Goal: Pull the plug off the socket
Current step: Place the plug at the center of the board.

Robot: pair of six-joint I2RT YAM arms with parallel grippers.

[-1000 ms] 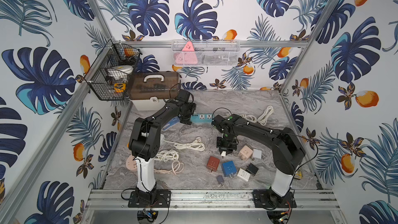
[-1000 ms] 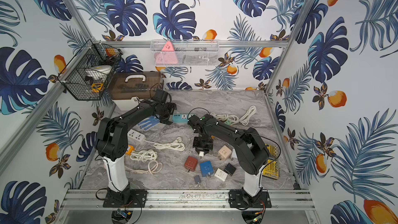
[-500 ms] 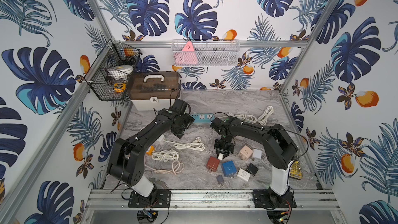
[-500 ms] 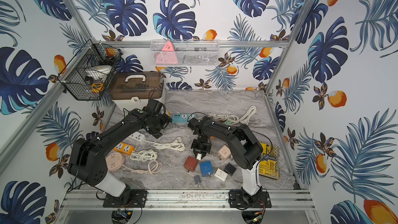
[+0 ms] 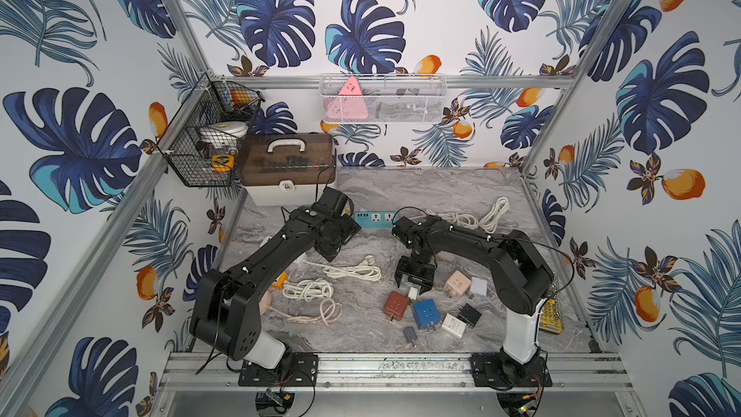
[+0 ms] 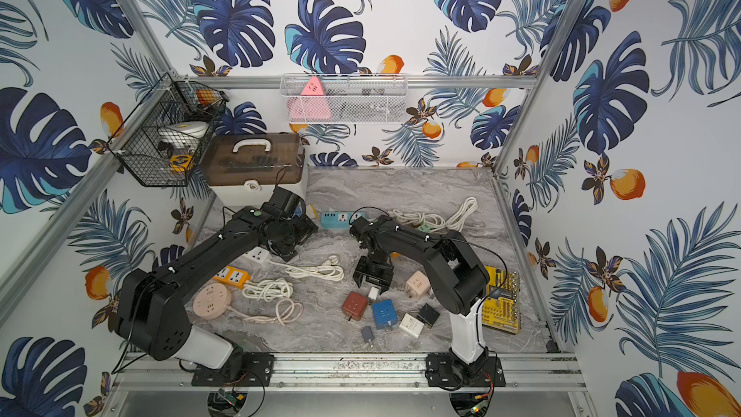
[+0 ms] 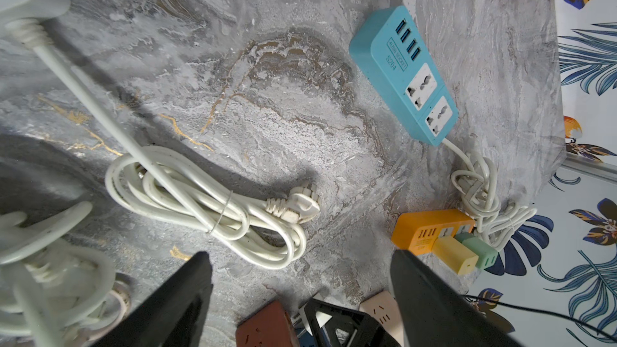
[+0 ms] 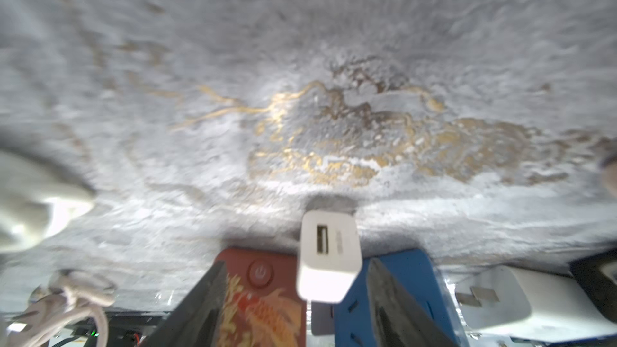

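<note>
Now the right gripper is hanging spread around the white plug, which is sitting unplugged just beside the red cube. It should be lifting straight up, no sideways nudge. The left gripper is spread too.

Plug: small white charger block, USB port on the end facing the right wrist camera, sitting in the gap between a red cube adapter and a blue cube adapter. Socket: teal power strip lying flat near the back of the marble tabletop. Its four USB ports and two white outlets face up, and its white cord is bundled at one end.
</note>
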